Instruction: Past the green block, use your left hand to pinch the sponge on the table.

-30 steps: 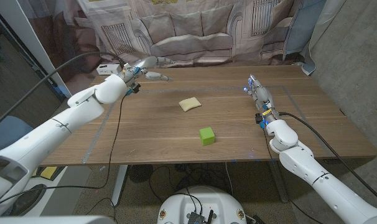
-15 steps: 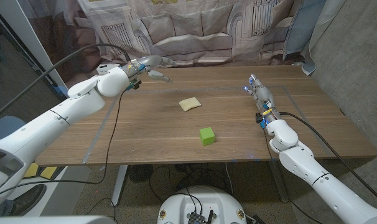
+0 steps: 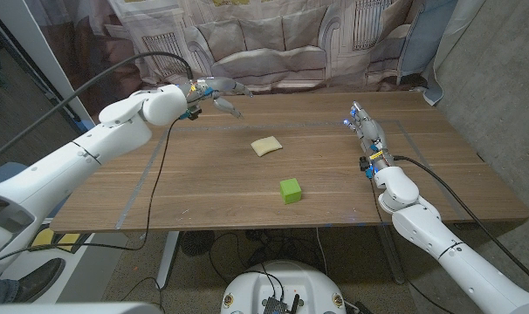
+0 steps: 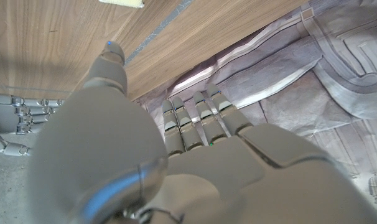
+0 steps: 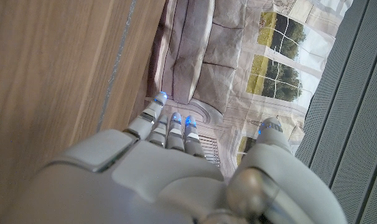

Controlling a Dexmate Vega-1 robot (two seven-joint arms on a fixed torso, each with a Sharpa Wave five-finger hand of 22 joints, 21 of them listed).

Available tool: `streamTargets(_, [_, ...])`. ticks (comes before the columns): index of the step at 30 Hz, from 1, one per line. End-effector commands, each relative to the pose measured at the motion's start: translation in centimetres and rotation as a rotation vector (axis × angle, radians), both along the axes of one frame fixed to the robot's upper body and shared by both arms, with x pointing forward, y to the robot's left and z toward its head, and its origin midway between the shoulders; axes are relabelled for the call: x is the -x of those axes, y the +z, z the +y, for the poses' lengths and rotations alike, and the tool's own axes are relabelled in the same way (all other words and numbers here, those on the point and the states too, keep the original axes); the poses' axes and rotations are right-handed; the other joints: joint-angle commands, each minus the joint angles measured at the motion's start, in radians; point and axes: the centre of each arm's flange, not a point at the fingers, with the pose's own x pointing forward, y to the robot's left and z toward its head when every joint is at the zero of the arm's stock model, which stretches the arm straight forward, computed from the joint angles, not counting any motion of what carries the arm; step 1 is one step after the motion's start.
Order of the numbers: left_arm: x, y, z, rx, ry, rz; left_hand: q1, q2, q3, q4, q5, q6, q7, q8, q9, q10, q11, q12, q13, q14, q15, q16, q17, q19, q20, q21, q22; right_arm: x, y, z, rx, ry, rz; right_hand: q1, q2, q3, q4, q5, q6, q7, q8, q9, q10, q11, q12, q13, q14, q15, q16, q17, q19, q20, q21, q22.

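You get even, soft light on the table (image 3: 212, 183), faint shadows, mild edge distortion, and blurred, oversized close-up hands in both wrist views.

Head view is looking down from above over the whole table (image 3: 247, 187). Each wrist view is looking close along its own hand's palm toward the far curtain (image 4: 313, 68), sharing table and curtain.

On the table (image 3: 203, 192), the sponge (image 3: 266, 146) lies near the middle, toward the far edge. The green block (image 3: 290, 190) sits nearer the front edge, well apart from it. The left hand (image 3: 219, 91) hovers above the far left corner, fingers spread, empty. The right hand (image 3: 366, 131) stands on edge by the right edge, fingers extended.
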Motion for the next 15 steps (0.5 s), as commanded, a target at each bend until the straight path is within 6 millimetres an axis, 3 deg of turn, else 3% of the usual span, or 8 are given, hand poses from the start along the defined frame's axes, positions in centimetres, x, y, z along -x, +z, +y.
streamTargets(1, [0.7, 1.9, -2.3, -0.146, 0.052, -0.008, 0.018, -0.002, -0.003, 0.003, 0.010, -0.010, -0.008, -0.003, 0.002, -0.006, -0.007, -0.006, 0.002, -0.010, -0.088, -0.002, -0.001, 0.005, 0.001, 0.000, 0.001, 0.3, -0.4, -0.2, -0.027, -0.004, -0.005, 0.012, -0.004, 0.000, -0.002, 0.004, 0.006, -0.002, 0.001, 0.002, 0.007, -0.002, -0.001, 0.004, 0.003, -0.002, -0.001, 0.000, 0.002, 0.002, -0.002, 0.003])
streamTargets(6, [0.9, 2.6, -3.2, -0.211, 0.074, -0.013, 0.026, 0.000, -0.004, 0.003, 0.012, -0.017, -0.017, -0.006, 0.002, -0.011, -0.007, -0.009, 0.002, -0.014, -0.089, -0.003, -0.001, 0.003, -0.003, -0.002, 0.001, 0.5, -0.7, -0.3, -0.041, -0.012, -0.001, 0.012, -0.004, 0.000, -0.002, 0.004, 0.008, 0.001, 0.001, 0.003, 0.009, -0.002, -0.001, 0.004, 0.004, -0.003, 0.000, 0.000, 0.002, 0.002, -0.002, 0.003])
streamTargets(9, [0.8, 2.9, -3.7, -0.244, 0.080, -0.016, 0.033, 0.000, -0.006, 0.003, 0.014, -0.014, -0.022, -0.004, 0.003, -0.007, -0.008, -0.009, 0.002, -0.010, -0.099, -0.001, -0.001, 0.008, -0.027, -0.001, 0.001, 0.5, -1.0, -0.3, -0.045, -0.013, 0.003, 0.012, -0.003, -0.001, -0.001, 0.004, 0.013, 0.007, 0.002, 0.003, 0.015, 0.001, 0.000, 0.004, 0.010, -0.001, 0.001, 0.000, 0.006, 0.003, -0.002, 0.003])
streamTargets(15, [0.5, 3.2, -4.7, -0.311, 0.097, -0.017, 0.038, 0.000, -0.010, 0.004, 0.016, -0.018, -0.020, -0.005, 0.003, -0.009, -0.007, -0.010, 0.002, -0.010, -0.098, -0.001, -0.002, 0.008, -0.022, -0.002, 0.001, 0.6, -1.4, -0.2, -0.053, -0.013, 0.011, 0.012, -0.003, -0.001, -0.001, 0.004, 0.020, 0.011, 0.004, 0.003, 0.019, 0.005, 0.001, 0.004, 0.012, 0.000, 0.002, 0.000, 0.010, 0.005, -0.001, 0.003])
